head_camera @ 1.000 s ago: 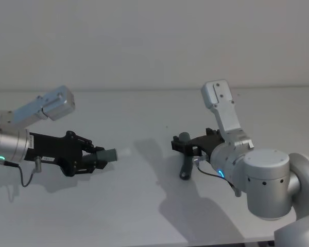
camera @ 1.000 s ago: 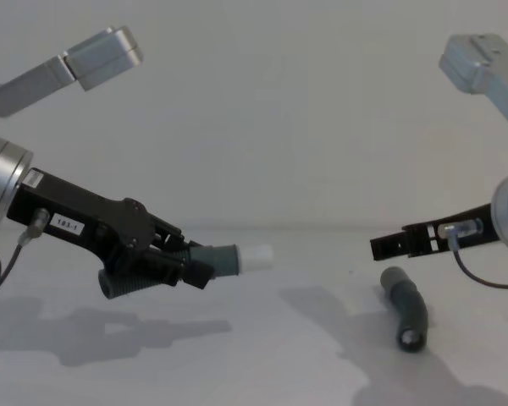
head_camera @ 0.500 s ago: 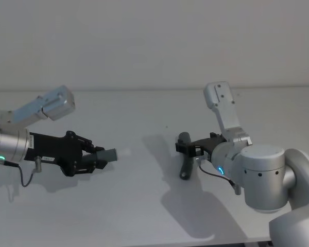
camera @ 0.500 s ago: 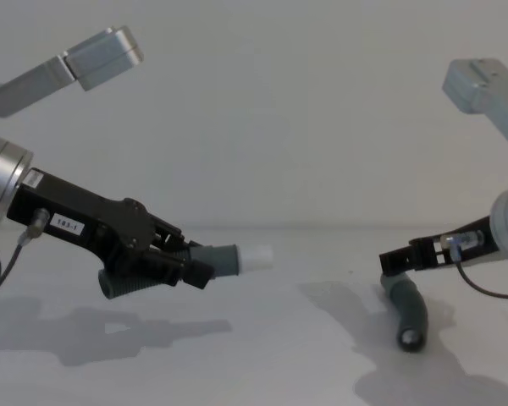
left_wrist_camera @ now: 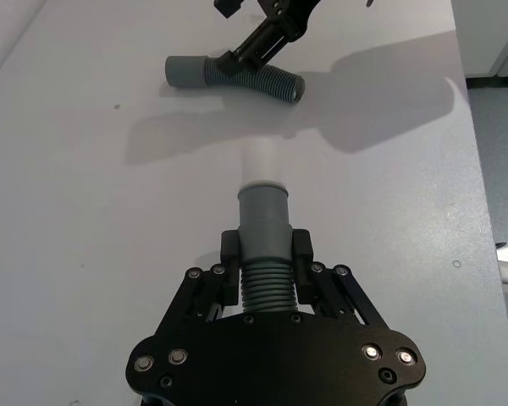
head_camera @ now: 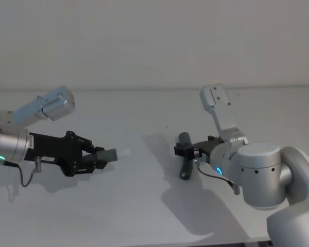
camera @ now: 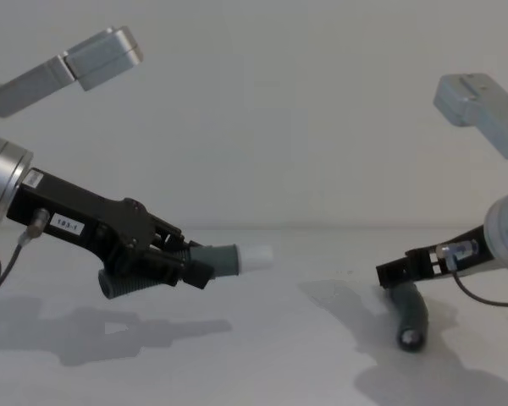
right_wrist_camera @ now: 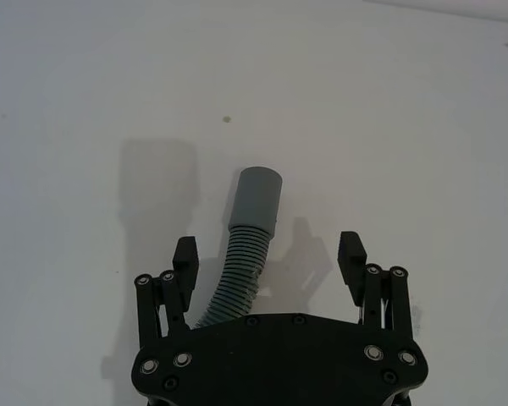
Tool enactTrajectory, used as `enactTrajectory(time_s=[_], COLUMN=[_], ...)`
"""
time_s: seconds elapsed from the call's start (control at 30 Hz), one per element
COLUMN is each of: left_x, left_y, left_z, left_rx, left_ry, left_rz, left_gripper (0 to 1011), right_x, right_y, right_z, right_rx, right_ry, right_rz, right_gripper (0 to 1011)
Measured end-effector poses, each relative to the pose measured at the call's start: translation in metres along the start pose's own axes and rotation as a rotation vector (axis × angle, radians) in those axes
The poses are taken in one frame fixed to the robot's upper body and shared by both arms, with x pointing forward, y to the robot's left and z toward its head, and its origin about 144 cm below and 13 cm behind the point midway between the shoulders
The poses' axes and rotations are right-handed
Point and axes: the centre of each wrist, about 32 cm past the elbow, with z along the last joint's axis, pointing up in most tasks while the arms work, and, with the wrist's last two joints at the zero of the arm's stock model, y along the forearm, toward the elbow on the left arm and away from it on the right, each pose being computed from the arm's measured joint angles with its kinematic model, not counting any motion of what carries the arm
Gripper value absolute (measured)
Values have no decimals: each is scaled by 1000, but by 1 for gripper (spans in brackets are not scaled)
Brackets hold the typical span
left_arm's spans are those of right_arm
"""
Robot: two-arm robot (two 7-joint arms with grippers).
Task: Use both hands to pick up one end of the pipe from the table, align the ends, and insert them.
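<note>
My left gripper (head_camera: 96, 158) (camera: 186, 269) (left_wrist_camera: 264, 258) hangs above the table (head_camera: 139, 211), shut on one grey pipe piece (left_wrist_camera: 262, 222) (camera: 223, 259) where its smooth cuff meets the ribs. Its white plug tip (left_wrist_camera: 262, 161) (camera: 256, 254) points toward the right arm. The other pipe piece (head_camera: 185, 163) (camera: 411, 317) (right_wrist_camera: 244, 245) lies on the table with its smooth grey cuff (right_wrist_camera: 259, 193) pointing away from the right arm. Low over this piece, my right gripper (head_camera: 187, 151) (right_wrist_camera: 268, 252) (camera: 394, 274) stands open, one finger on each side of the ribbed middle, which sits closer to one finger.
Both arms' grey camera brackets (head_camera: 54, 103) (head_camera: 215, 98) stick up above the wrists. The white table stretches bare between the two grippers and toward the far wall. The right arm's large silver joint (head_camera: 260, 175) sits near the front edge.
My right gripper has sunk down around the pipe piece lying on the table and shifted slightly. The left gripper with its piece has stayed still.
</note>
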Motion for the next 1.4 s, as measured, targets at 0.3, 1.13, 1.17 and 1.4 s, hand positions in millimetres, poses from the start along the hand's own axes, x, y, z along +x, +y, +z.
enactTrajectory(time_s=[0.3,1.13,1.17,1.4], left_x=[0,0,0,0], left_y=[0,0,0,0], left_z=[0,0,0,0], left_rx=[0,0,0,0], left_ry=[0,0,0,0], left_rz=[0,0,0,0], left_gripper=[321,321,321,321], right_x=[-1,-5,-5,-6], right_y=[4,19,19,21], right_z=[2,0,0,0], right_rx=[-14,-53,-54,-61], right_ry=[-28,-57,-56,-49], right_rz=[17,25,25,24], right_gripper=[1002,1002,1000,855])
